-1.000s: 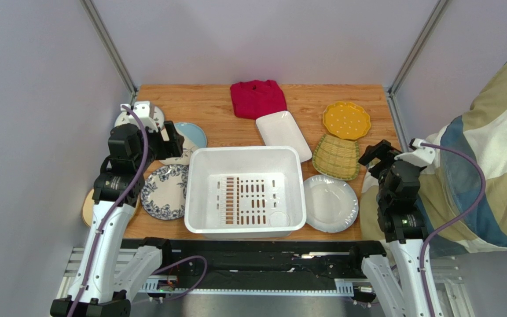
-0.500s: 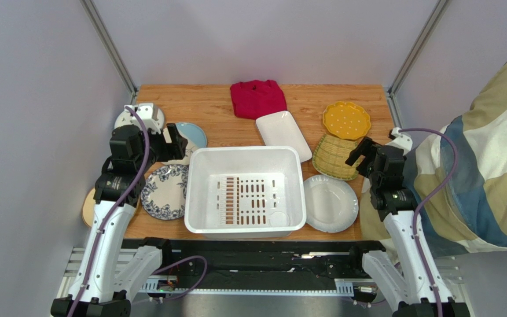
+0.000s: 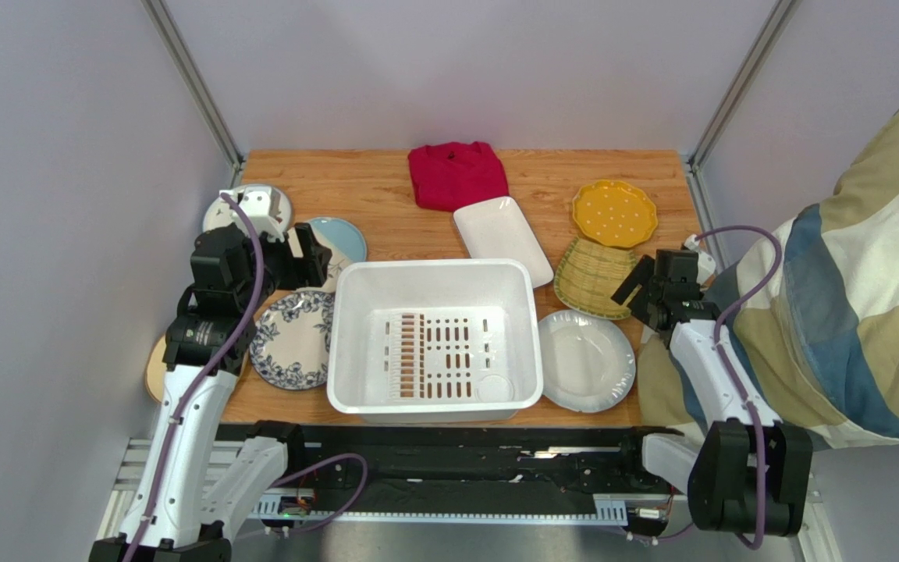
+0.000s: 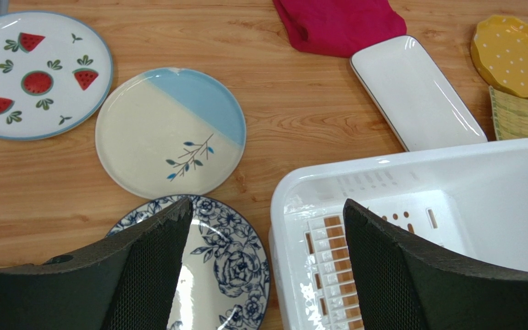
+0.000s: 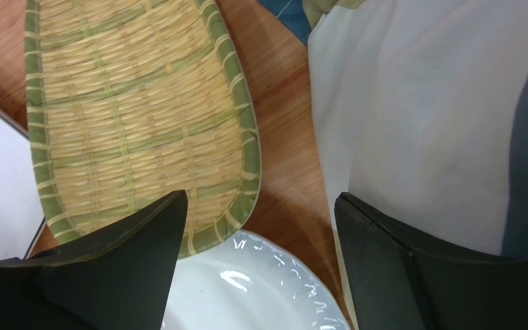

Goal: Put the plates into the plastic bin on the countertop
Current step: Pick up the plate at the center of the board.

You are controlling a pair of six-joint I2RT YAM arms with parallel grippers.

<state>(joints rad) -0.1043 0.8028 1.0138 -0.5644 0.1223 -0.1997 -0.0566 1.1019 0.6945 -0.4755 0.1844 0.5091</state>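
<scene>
The white plastic bin [image 3: 434,267] stands empty at the middle front of the countertop [image 3: 360,187]. To its left lie a blue floral plate [image 3: 292,340], a cream-and-blue plate [image 3: 343,238] and a watermelon-print plate [image 4: 36,75]. To its right lie a white round plate [image 3: 584,360], a greenish woven-look plate [image 3: 595,278], a yellow scalloped plate [image 3: 614,212] and a white rectangular plate [image 3: 502,239]. My left gripper [image 4: 268,203] is open and empty above the floral plate [image 4: 225,261] and the bin's left rim [image 4: 411,155]. My right gripper [image 5: 261,196] is open and empty over the gap between the woven plate [image 5: 129,117] and the white round plate [image 5: 246,289].
A folded red cloth [image 3: 457,173] lies at the back centre. A patterned blanket [image 3: 865,269] hangs against the table's right edge, close beside the right gripper [image 3: 642,281]. A tan round dish edge [image 3: 156,363] shows under the left arm. Grey walls enclose the table.
The right arm swung in from the right edge toward the woven and white round plates and dropped lower. The left arm shifted only slightly.
</scene>
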